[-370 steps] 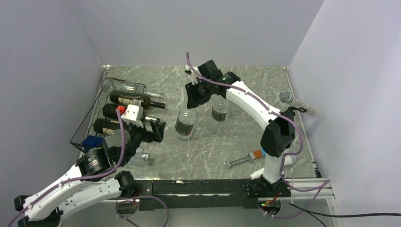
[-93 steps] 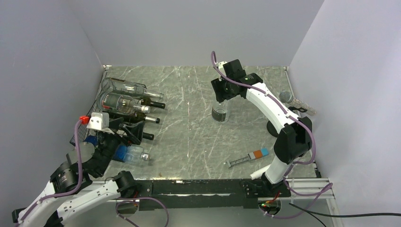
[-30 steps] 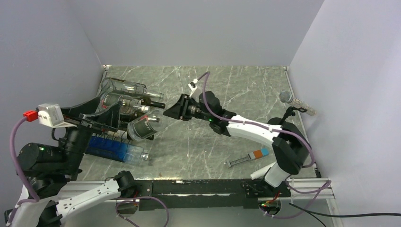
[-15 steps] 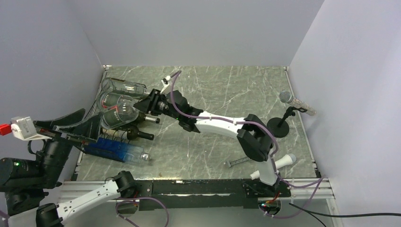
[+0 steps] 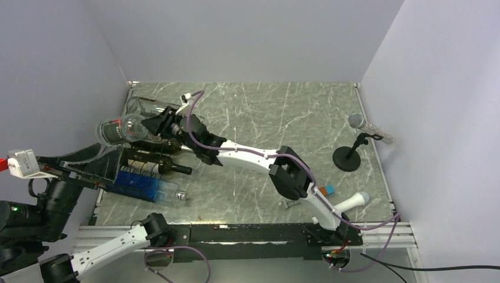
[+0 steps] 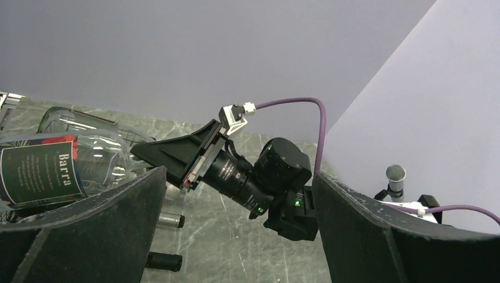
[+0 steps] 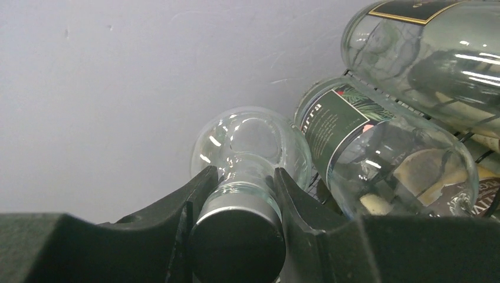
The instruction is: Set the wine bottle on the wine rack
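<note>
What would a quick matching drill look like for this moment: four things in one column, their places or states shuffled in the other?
1 clear wine bottle
2 left fingers
3 stand microphone
4 blue plastic bottle

A lying at the table's near left
B pinched at the neck by the right fingers
C spread open, empty
D upright at the right side

Pairs: 1-B, 2-C, 3-D, 4-A
</note>
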You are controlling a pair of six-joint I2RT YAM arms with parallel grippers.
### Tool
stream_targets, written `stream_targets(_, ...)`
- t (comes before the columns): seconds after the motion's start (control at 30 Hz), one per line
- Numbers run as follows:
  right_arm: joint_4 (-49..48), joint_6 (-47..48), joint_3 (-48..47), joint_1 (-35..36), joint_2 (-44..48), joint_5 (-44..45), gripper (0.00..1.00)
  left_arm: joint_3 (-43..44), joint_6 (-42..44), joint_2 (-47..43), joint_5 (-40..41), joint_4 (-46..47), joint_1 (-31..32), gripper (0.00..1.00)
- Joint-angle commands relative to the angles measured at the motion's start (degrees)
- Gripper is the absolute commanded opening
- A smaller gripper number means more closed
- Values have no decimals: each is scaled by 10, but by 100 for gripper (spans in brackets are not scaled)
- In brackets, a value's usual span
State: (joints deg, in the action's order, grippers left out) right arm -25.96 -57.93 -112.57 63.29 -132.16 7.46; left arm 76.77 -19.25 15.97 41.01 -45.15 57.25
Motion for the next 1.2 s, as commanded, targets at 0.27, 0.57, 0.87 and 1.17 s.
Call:
stream_targets(0.27, -165, 51, -63, 41, 15, 103, 0, 15, -10, 0, 11, -29, 2, 97)
stream_targets(0.57, -163, 17, -2, 56, 16, 142, 0, -1, -16, -18, 16, -27, 1, 97)
stream_targets(0.87, -66, -112, 92, 60, 61, 83, 0, -10, -25, -21, 7, -34, 2, 97)
stream_targets(1.17, 2, -163, 136, 65, 80, 38, 17, -9, -37, -33, 18, -40, 2, 97)
